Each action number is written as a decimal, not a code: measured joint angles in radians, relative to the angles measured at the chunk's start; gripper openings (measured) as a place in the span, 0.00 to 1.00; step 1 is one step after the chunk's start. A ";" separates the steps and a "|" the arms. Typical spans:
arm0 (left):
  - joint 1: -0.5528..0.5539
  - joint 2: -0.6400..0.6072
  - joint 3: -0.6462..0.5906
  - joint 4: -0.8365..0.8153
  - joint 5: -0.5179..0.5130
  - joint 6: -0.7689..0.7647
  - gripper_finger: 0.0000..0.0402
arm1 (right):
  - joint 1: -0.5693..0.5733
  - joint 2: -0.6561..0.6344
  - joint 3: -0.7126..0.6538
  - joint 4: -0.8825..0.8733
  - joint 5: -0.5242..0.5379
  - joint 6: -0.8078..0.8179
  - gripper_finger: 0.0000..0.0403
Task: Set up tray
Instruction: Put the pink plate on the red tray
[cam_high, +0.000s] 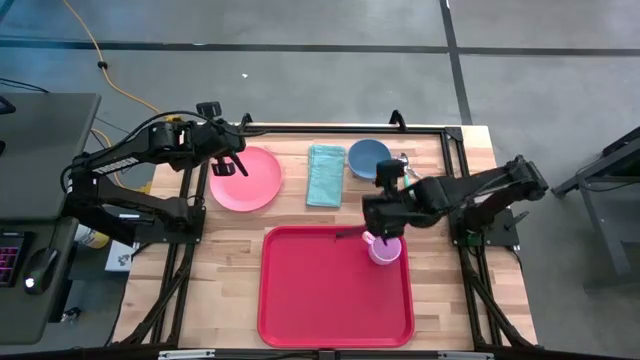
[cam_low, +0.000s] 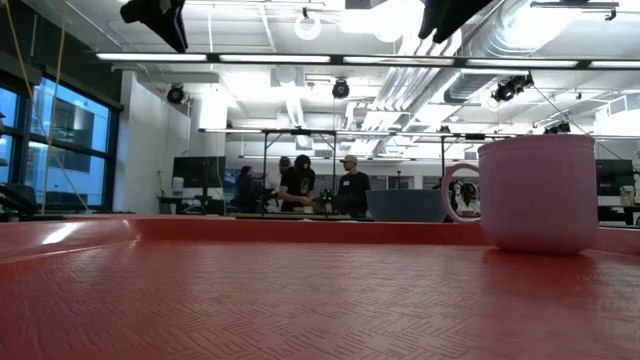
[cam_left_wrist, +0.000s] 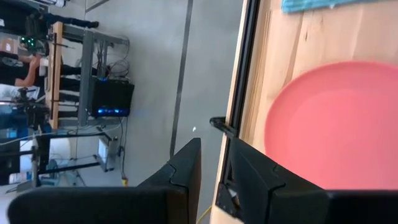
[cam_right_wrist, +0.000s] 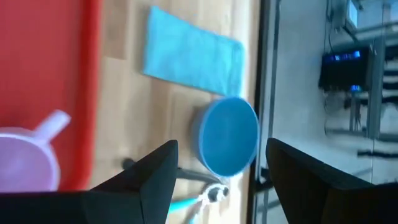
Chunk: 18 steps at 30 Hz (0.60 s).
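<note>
Item 1, the tray (cam_high: 320, 300): large red rectangular tray with a raised rim, lying flat on the wooden table (cam_high: 230, 260) at the table's 6 o'clock edge in the high view. Its textured floor is filling the foreground of the low view (cam_low: 250, 300).

Item 2, pink mug (cam_high: 385, 250): standing upright inside the tray at the tray's 2 o'clock corner, handle pointing toward 10 o'clock. In the low view it is sitting at the right (cam_low: 538, 192), and it is showing in the right wrist view (cam_right_wrist: 25, 163).

Item 3, right gripper (cam_high: 378, 212): hovering high above the tray's far rim, at 12 o'clock from the mug and not touching it. Its 2 fingers (cam_right_wrist: 155, 174) are standing wide apart with nothing between them.

Item 4, left gripper (cam_high: 232, 158): hanging over the 11 o'clock edge of the pink plate. Its fingers (cam_left_wrist: 186, 165) are sitting close together with a narrow gap, holding nothing.

Item 5, pink plate (cam_high: 246, 178): round, lying on bare wood at 10 o'clock from the tray, also showing in the left wrist view (cam_left_wrist: 336, 124).

Item 6, teal cloth (cam_high: 325, 175): folded, lying between the plate and the bowl, at 12 o'clock from the tray.

Item 7, blue bowl (cam_high: 368, 158): sitting just beside the cloth at its 3 o'clock side, near the table's far edge (cam_right_wrist: 230, 134).

Item 8, people (cam_low: 320, 185): several are standing at a bench in the room beyond the table.
</note>
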 joint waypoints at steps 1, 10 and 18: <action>0.000 0.000 0.000 -0.012 -0.002 -0.006 0.29 | -0.018 -0.008 -0.001 -0.007 0.000 -0.001 0.56; 0.000 -0.047 -0.001 -0.090 -0.057 -0.054 0.29 | -0.163 -0.259 -0.107 -0.008 -0.022 -0.005 0.56; 0.000 -0.163 -0.010 -0.085 -0.066 -0.077 0.29 | -0.214 -0.562 -0.242 0.085 -0.070 -0.013 0.56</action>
